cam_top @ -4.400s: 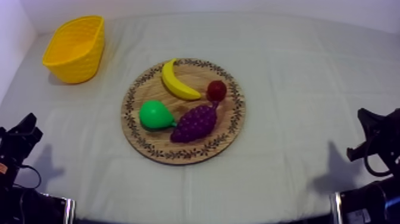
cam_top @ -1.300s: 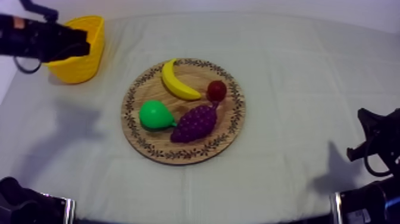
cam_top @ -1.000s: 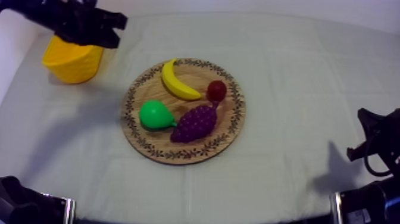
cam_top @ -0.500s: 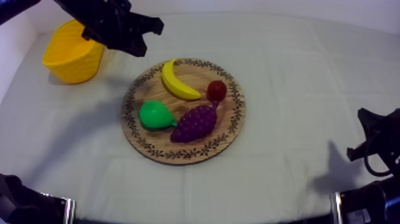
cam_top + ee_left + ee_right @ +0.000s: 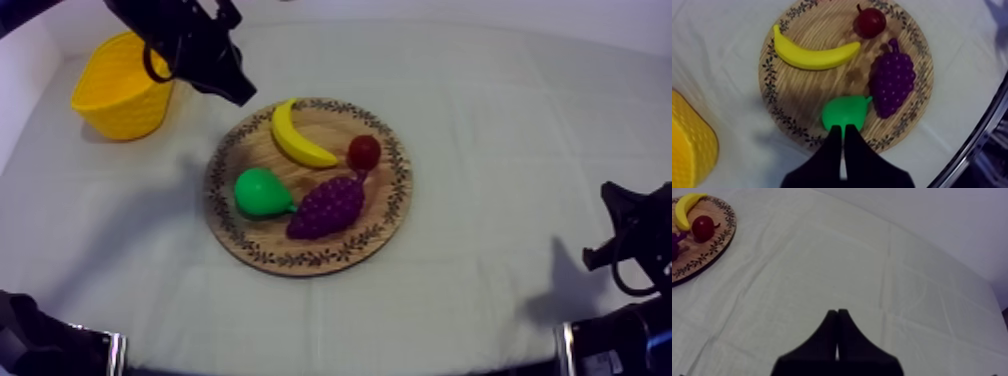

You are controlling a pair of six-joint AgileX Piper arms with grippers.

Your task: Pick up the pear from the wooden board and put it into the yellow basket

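Observation:
The green pear lies on the left part of the round wooden board, beside the grapes, the banana and the small red fruit. My left gripper hangs high over the board's upper left rim, between board and yellow basket. In the left wrist view its fingers lie together as a narrow wedge, shut on nothing, my left gripper still well away from the pear. My right gripper is shut too, over bare cloth, resting at the table's right edge.
The basket stands at the far left corner of the table, seen also beside the board as the yellow basket. The board's rim with banana and red fruit shows far from my right gripper. Cloth stretches bare to the right of the board.
My left arm has risen from its rest at the lower left, swung past the basket and come over the board's upper left rim. The fruit, basket and right arm have not moved.

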